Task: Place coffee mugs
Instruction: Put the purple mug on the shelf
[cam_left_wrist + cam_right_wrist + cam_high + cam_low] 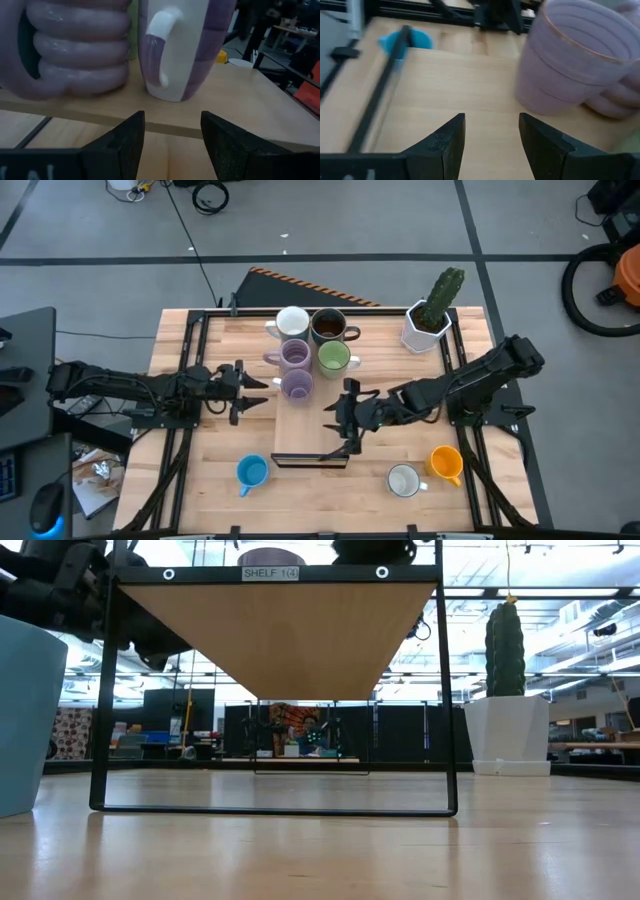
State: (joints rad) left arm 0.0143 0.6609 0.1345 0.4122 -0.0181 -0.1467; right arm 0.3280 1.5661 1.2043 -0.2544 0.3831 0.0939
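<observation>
A raised wooden shelf (300, 430) on a black frame stands mid-table. At its far end stand five coffee mugs on their bases: white (292, 321), dark brown (328, 327), green (334, 358) and two lilac (294, 355) (297, 385). On the table near the front edge stand a blue mug (252, 471), a white mug (403, 480) and an orange mug (446, 463). My left gripper (262, 392) (172, 145) is open, just left of the shelf, facing the lilac mugs (75, 50) (180, 45). My right gripper (335, 423) (492, 145) is open above the shelf board, facing a lilac mug (570, 60).
A white faceted pot with a cactus (430, 315) stands at the far right corner. The shelf's black frame (275, 808) rests on the table. The near half of the shelf board is bare. Black rails run along both table sides (185, 450).
</observation>
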